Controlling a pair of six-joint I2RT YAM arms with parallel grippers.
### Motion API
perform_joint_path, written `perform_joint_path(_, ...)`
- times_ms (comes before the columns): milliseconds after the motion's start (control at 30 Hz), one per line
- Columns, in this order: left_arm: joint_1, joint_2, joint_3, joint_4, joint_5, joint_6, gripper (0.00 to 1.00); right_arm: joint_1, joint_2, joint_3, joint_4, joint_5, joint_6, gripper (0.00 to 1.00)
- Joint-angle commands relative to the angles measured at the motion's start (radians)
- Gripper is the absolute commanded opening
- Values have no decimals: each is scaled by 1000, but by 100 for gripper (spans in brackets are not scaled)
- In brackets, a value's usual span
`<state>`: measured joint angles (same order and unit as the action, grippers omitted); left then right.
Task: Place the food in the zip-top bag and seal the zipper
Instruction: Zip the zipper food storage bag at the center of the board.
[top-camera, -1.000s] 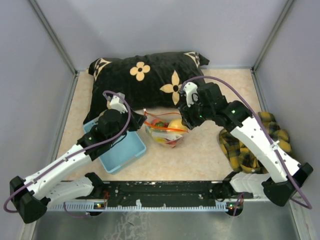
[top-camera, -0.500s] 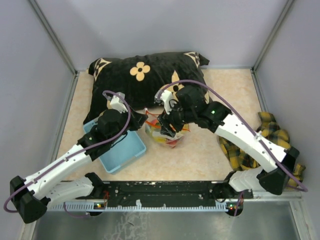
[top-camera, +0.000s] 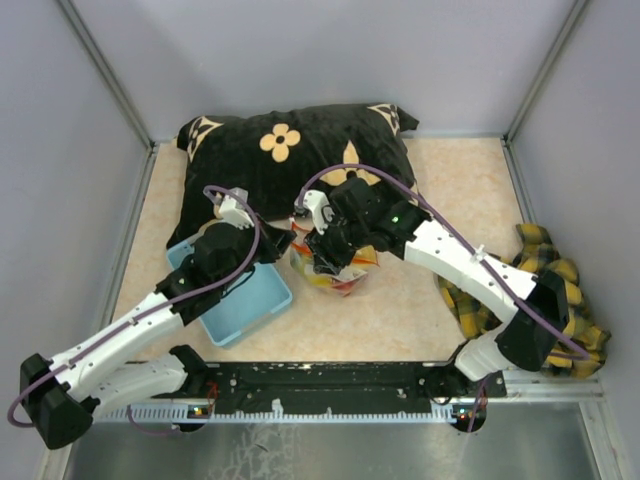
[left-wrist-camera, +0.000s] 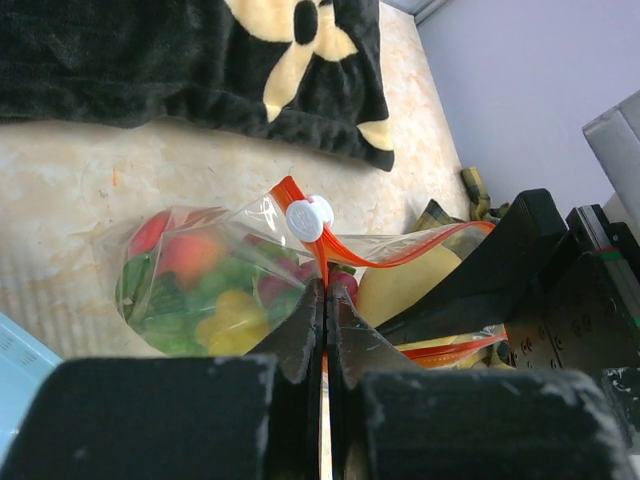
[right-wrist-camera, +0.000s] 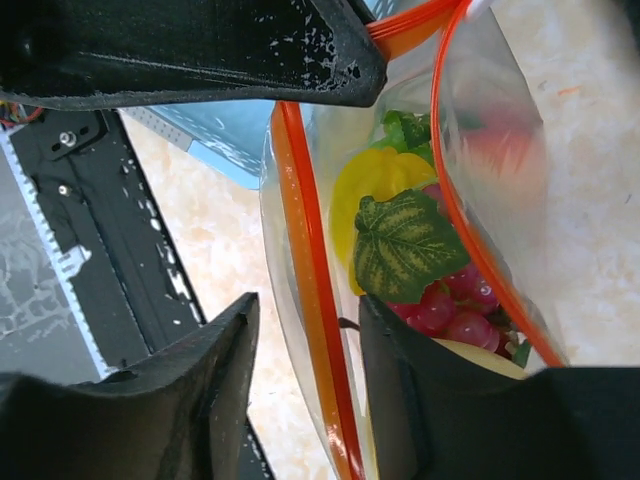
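Observation:
The zip-top bag lies on the table in front of the pillow, mouth open, with the food inside: red, green and yellow pieces, a leaf and purple grapes. My left gripper is shut on the red zipper at one end of the mouth, just below the white slider. My right gripper stands open over the mouth. One of its fingers is inside the bag and the other outside, with the near zipper strip between them.
A black pillow with cream flowers lies behind the bag. A light blue basket sits under my left arm. A yellow-and-black plaid cloth is bunched at the right. A black rail runs along the near edge.
My right arm has swung left from beside the bag to over its mouth, and one finger now reaches inside. The left gripper has kept its hold in place.

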<state>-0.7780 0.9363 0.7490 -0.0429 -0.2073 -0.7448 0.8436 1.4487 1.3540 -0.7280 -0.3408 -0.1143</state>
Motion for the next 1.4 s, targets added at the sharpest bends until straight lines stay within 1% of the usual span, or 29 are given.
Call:
perform_joint_path(0, 6, -30, -21, 56, 11, -14, 0, 4, -28, 19, 14, -56, -17, 38)
perform_joint_path(233, 5, -40, -40, 65, 15, -20, 0, 4, -64, 11, 4, -56, -13, 2)
perform_joint_path(267, 5, -40, -39, 64, 15, -19, 1, 4, -63, 11, -1, -50, -12, 0)
perform_joint_path(333, 5, -45, -40, 62, 16, -16, 8, 3, -63, 14, -14, -34, -9, 0)
perform_joint_path(467, 6, -74, -45, 51, -8, -1, 35, 4, -83, 17, -42, 16, -16, 0)
perform_joint_path(533, 15, -94, -47, 44, -20, 15, 44, 3, -100, 16, -59, 48, -29, 0)
perform_joint_path(667, 63, -136, -77, 110, 60, 105, 49, 4, -121, 9, -88, 86, -63, 0)
perform_joint_path(800, 114, -155, -118, 193, 181, 208, 59, 3, -133, 7, -106, 102, -85, 0)
perform_joint_path(867, 132, -166, -151, 256, 251, 280, 65, 4, -139, 1, -111, 112, -93, 0)
perform_joint_path(967, 155, -173, -227, 355, 317, 390, 71, 4, -146, -8, -110, 127, -99, 0)
perform_joint_path(1033, 175, -174, -282, 452, 381, 440, 74, 5, -144, -11, -114, 130, -100, 0)
perform_joint_path(1167, 221, -157, -356, 592, 553, 556, 79, 5, -144, -24, -113, 135, -101, 0)
perform_joint_path(1267, 247, -131, -368, 618, 645, 654, 80, 5, -134, -22, -117, 133, -99, 0)
perform_joint_path(1367, 283, -96, -356, 640, 756, 721, 81, 7, -123, -10, -133, 143, -101, 0)
